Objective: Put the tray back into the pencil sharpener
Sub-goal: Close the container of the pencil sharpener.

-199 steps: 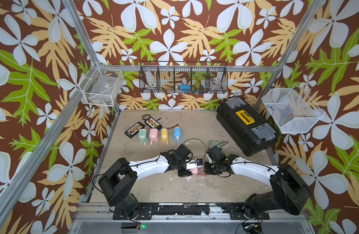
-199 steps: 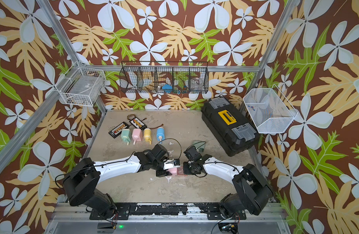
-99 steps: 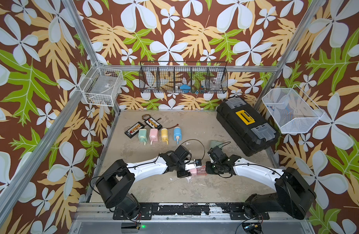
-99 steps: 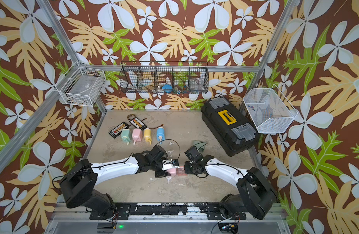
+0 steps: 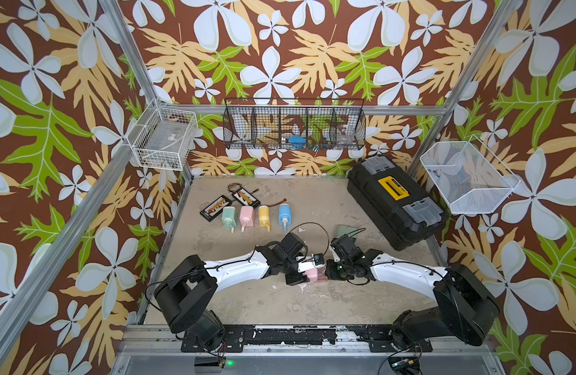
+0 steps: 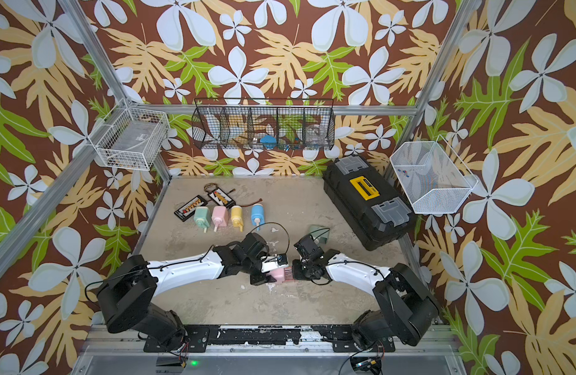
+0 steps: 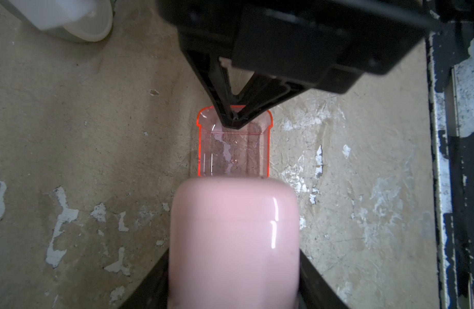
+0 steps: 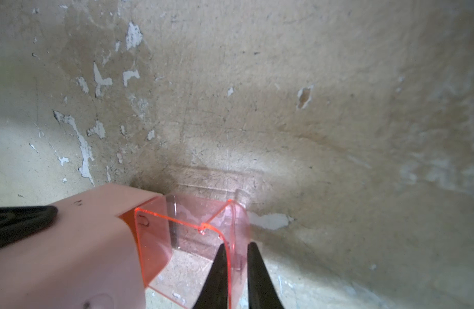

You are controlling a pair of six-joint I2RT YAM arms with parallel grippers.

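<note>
In both top views the left gripper (image 5: 310, 272) clasps the pink pencil sharpener (image 5: 313, 276), which lies midway between the side edges of the tabletop (image 5: 247, 302) and nearer its front edge; the right gripper (image 5: 327, 273) meets it from the right. In the left wrist view half-spread fingers (image 7: 316, 281) clamp the sharpener's body, and the clear red tray (image 7: 233, 152) juts partly out of its end. In the right wrist view the right gripper's nearly closed fingers (image 8: 217, 273) straddle the tray's end wall, not yet pinching it
</note>
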